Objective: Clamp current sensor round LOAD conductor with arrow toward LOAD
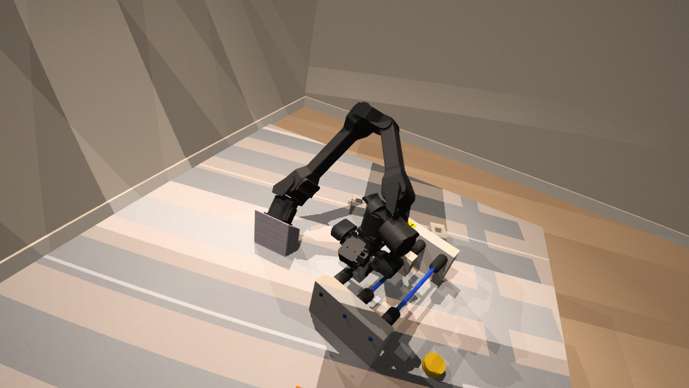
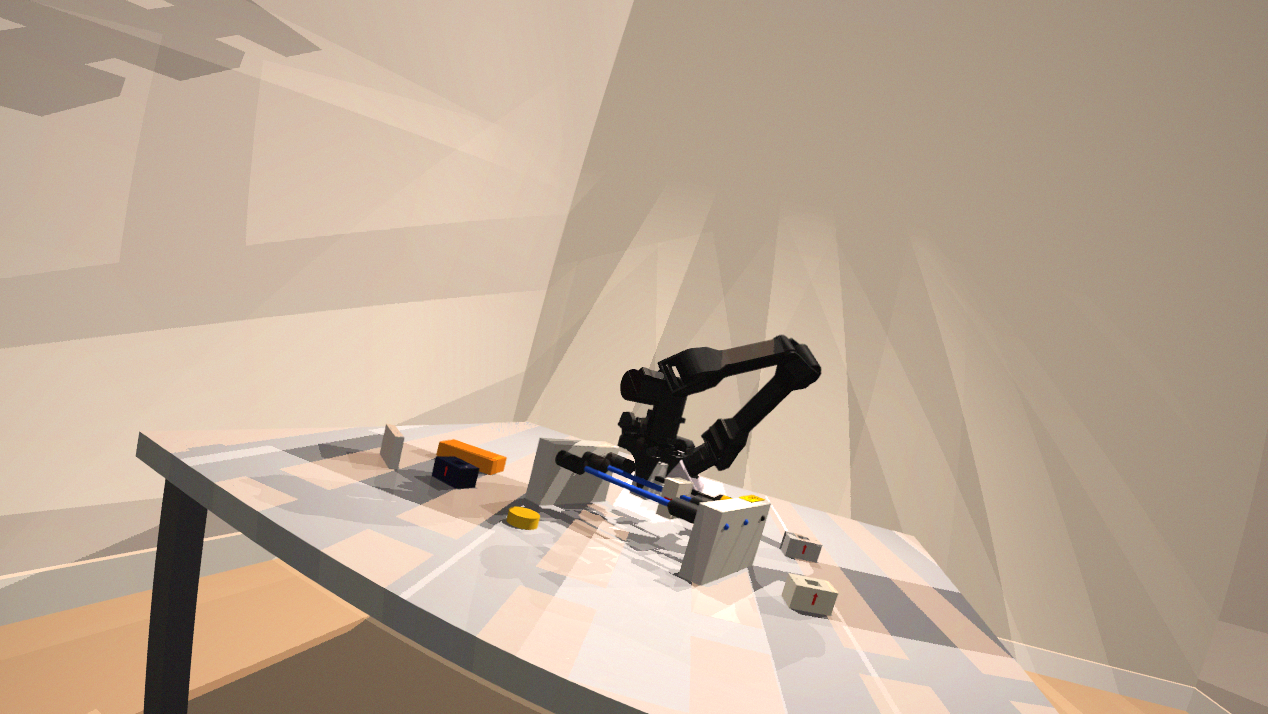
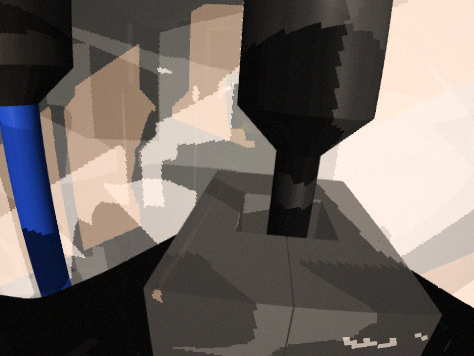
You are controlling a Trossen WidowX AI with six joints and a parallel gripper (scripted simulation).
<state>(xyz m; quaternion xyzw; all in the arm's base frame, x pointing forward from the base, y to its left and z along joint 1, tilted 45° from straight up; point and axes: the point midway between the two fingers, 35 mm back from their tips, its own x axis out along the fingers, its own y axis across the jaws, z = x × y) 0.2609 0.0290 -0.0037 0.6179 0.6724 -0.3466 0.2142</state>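
The grey split-core sensor looks closed in the wrist view, its two halves meeting along a thin seam. The black conductor passes down through its square window. My gripper is shut on the sensor, with a dark finger on each side. The arm hides most of the sensor in the top and exterior views. Its arrow does not show, and I cannot tell whether it has latched. A yellow marker sits on one end plate; its text is unreadable.
Blue conductors run beside it between upright end plates. A beige block is near them. Loose sensors, an orange bar and a yellow disc lie around.
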